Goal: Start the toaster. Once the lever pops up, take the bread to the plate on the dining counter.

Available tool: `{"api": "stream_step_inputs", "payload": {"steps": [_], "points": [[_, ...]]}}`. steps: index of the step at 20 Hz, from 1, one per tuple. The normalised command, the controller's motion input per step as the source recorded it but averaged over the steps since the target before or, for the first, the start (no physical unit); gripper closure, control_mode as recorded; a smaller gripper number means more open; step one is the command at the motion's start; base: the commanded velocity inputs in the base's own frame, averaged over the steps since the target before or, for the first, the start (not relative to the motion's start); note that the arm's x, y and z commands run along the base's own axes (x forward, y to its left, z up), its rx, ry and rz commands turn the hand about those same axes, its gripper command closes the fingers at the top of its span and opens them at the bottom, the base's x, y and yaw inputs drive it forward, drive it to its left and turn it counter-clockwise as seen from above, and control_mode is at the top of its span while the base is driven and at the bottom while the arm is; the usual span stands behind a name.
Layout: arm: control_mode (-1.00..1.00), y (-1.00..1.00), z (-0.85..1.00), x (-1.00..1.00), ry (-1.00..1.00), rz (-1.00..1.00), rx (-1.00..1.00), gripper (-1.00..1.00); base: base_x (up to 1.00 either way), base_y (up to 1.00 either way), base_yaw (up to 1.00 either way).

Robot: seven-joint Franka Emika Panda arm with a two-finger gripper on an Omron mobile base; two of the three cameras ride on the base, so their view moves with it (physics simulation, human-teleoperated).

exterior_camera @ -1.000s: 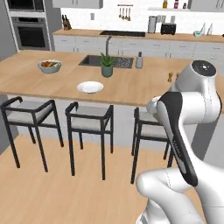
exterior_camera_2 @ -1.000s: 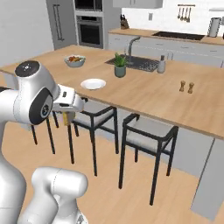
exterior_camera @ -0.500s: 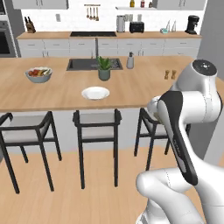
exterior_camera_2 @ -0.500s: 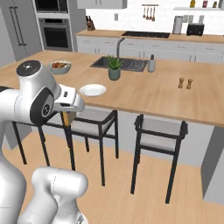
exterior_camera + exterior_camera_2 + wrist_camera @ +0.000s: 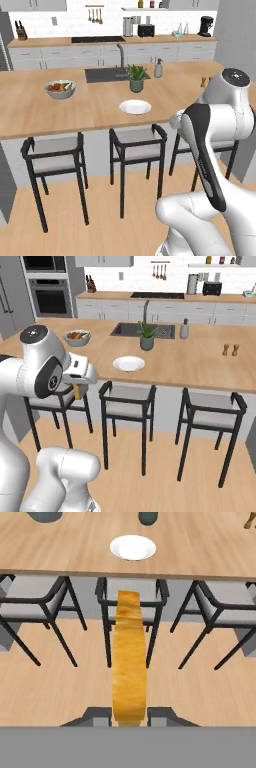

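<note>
Gripping one bread (image 5: 129, 662), one plate (image 5: 132, 547), three stools (image 5: 131, 602)

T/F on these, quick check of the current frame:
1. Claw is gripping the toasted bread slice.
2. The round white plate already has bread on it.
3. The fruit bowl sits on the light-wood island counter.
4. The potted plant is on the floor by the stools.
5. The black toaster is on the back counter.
1. True. The claw is shut on the golden-brown toasted bread slice, seen edge-on.
2. False. The round white plate is bare; the slice is in the claw, short of the counter.
3. True. The grey-white fruit bowl sits on the light-wood island counter.
4. False. The small green potted plant stands on the island counter beside the dark inset sink.
5. True. The small black toaster is on the back counter against the wall.
</note>
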Motion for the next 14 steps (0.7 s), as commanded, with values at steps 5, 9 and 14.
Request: {"api": "stream_step_inputs", "payload": {"steps": [5,9,14], "points": [[1.00,0.00,0.00,0.00,0.00,0.00,0.00,1.00,0.66,0.40,0.00],[1.00,0.00,0.00,0.00,0.00,0.00,0.00,1.00,0.77,0.00,0.00],[1.00,0.00,0.00,0.00,0.00,0.00,0.00,1.00,0.69,-0.02,0.00]]}}
